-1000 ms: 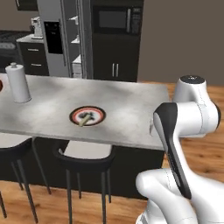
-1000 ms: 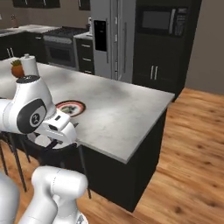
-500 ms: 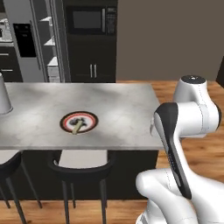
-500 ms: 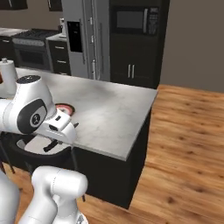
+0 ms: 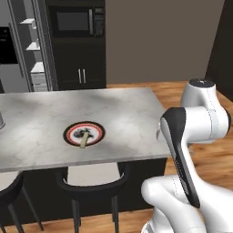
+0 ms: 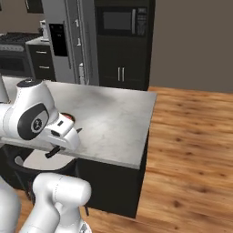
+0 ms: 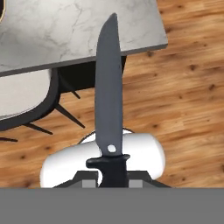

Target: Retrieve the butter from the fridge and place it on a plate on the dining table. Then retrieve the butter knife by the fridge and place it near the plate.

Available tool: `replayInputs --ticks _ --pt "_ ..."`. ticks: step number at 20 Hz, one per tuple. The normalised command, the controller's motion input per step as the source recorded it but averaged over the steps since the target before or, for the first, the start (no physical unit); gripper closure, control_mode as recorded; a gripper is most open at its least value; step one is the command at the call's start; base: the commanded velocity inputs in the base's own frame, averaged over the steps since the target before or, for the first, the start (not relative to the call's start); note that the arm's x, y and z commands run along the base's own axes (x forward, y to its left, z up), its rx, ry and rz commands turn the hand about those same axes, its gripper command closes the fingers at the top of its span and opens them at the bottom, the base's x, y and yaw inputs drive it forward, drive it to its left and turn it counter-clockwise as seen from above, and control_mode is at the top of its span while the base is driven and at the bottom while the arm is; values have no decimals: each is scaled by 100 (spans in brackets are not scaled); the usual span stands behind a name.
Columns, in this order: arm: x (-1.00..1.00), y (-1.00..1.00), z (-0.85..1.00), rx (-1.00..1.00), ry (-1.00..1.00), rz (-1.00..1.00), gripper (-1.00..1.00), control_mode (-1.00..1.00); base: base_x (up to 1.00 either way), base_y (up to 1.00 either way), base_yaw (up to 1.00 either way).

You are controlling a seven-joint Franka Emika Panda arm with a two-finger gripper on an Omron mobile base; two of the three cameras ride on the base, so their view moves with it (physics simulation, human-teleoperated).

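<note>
The gripper [image 7: 113, 177] grasps the knife [image 7: 108, 100] by its handle. The knife is light, rigid and smooth; grip the handle, not the blade, to prevent slipping.

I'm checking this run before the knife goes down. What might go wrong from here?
1. The end effector grips the butter knife only by its handle end, so the long blade may swing or slip.
2. The blade reaches over the edge of the dining table; lowered there, it could strike the corner or fall to the floor.
3. Set down too close, it might knock the butter resting on the plate.
</note>
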Motion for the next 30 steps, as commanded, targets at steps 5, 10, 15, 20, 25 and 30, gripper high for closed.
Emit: replayInputs --ticks 5,10,15,20,25,30 --pt "0 0 0 0 0 0 100 100 55 45 -21" --pt "0 0 0 0 0 0 100 100 58 34 -16" --pt "0 0 0 0 0 0 100 100 53 19 -9" --pt "14 0 0 0 0 0 100 -100 28 8 -4" --pt "48 0 0 0 0 5 100 -100 0 0 0" --pt "52 14 0 0 -3 9 100 -100 0 0 0"
